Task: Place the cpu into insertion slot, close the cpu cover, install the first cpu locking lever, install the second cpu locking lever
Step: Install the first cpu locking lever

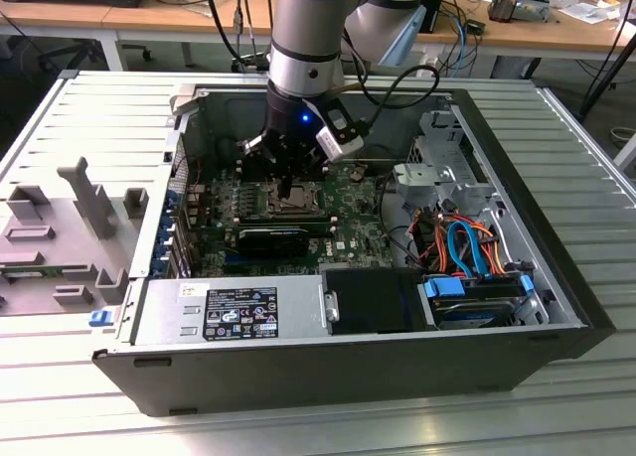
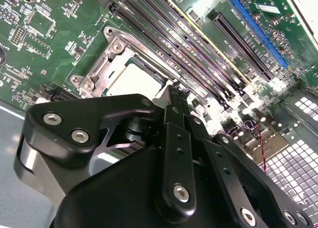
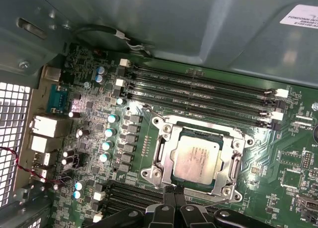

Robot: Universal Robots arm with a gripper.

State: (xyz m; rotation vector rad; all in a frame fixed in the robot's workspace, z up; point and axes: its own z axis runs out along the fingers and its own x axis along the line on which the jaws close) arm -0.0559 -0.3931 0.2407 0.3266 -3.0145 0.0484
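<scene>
The small silver-grey square cpu is seen seated in the dark silver-rimmed insertion slot under the thin silver cpu cover, and the black gripper, fingers pressed together empty, is held at its edge, so the locking step is judged in hand, needing precise pressure.

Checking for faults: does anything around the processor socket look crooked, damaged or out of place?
Nothing stands out. The cpu sits flat and square inside the cpu cover, which lies down around it; the gripper is at its edge.
</scene>
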